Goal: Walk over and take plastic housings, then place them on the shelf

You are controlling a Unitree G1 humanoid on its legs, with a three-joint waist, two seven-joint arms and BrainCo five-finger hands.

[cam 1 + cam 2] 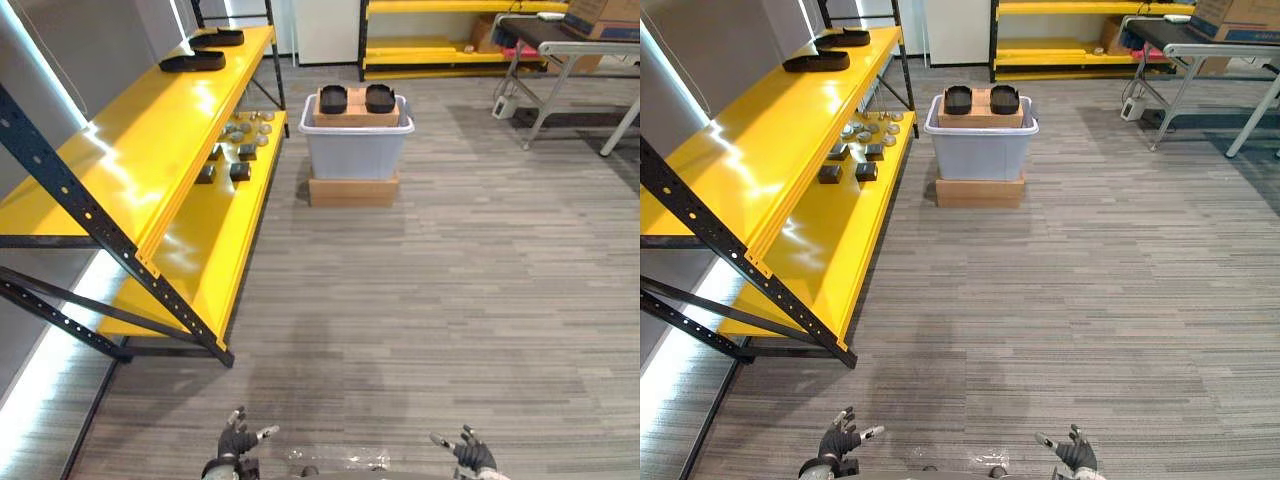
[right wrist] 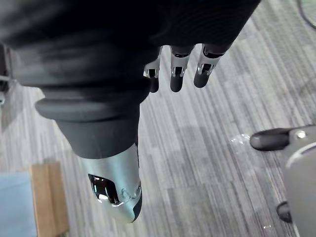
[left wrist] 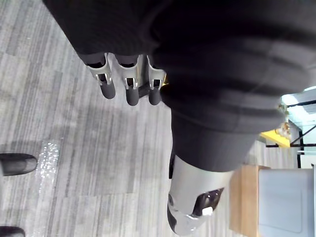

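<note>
Though empty, both hands [image 1: 236,438] [image 1: 472,455] slack-fingered.

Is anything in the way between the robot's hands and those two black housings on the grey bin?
Nothing visible. Bare grey carpet runs from the left hand and right hand to the grey plastic bin, where the black plastic housings sit uncovered on a cardboard box. The yellow shelf stands aside, left.

Black housings [image 1: 356,99], yellow shelf [image 1: 150,130]
</note>
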